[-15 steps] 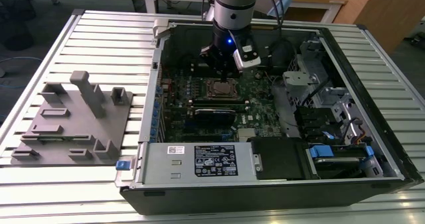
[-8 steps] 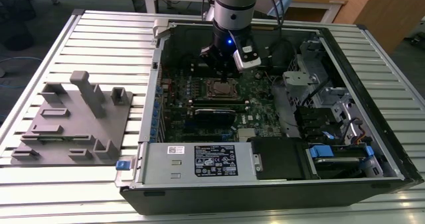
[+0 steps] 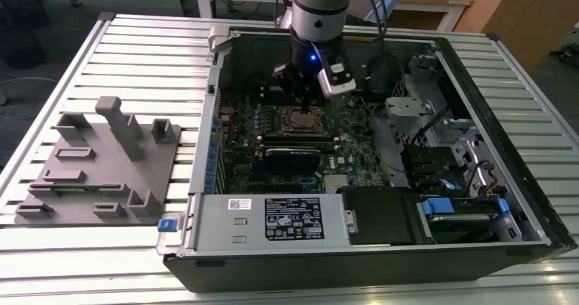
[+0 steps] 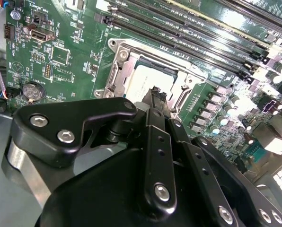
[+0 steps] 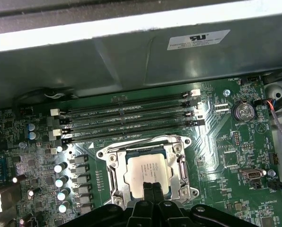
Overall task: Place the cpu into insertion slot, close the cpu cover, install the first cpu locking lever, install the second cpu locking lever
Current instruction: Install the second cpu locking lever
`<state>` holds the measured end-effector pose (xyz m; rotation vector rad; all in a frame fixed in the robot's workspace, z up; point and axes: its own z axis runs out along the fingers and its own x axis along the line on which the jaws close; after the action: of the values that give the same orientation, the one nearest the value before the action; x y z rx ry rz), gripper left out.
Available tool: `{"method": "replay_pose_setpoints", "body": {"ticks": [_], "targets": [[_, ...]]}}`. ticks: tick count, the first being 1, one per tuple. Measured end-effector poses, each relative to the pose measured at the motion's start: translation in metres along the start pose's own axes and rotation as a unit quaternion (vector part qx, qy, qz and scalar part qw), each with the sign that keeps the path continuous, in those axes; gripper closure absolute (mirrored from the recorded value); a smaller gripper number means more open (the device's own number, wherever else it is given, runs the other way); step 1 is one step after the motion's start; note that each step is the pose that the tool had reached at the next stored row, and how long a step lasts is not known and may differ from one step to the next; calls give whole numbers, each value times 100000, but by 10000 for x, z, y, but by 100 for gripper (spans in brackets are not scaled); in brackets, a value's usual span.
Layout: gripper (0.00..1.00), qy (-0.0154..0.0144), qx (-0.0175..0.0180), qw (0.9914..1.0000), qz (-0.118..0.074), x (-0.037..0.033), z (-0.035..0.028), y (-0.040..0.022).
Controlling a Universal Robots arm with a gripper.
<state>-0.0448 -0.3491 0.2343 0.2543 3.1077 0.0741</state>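
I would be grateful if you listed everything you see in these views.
cpu: one, silver-grey, seated in insertion slot
cpu cover: one, silver frame, lying flat around cpu
motherboard: one, green, inside computer case
computer case: one, black, open, on table
table: one, silver, slatted
fixture plate: one, grey, on table, exterior view's left of case
memory slots: eight, black, beside insertion slot
coin cell: one, silver, on motherboard
pincer: one, black, shut, over cpu
arm: one, grey, above case

surface: slatted metal table (image 3: 135,44) | on it: open computer case (image 3: 362,268); grey fixture block (image 3: 104,183) beside it
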Motion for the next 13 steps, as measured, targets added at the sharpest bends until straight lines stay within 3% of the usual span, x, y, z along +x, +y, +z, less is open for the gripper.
{"method": "replay_pose_setpoints", "body": {"ticks": [13], "targets": [[89, 3, -19, 100000, 5, -16, -4, -97]]}}
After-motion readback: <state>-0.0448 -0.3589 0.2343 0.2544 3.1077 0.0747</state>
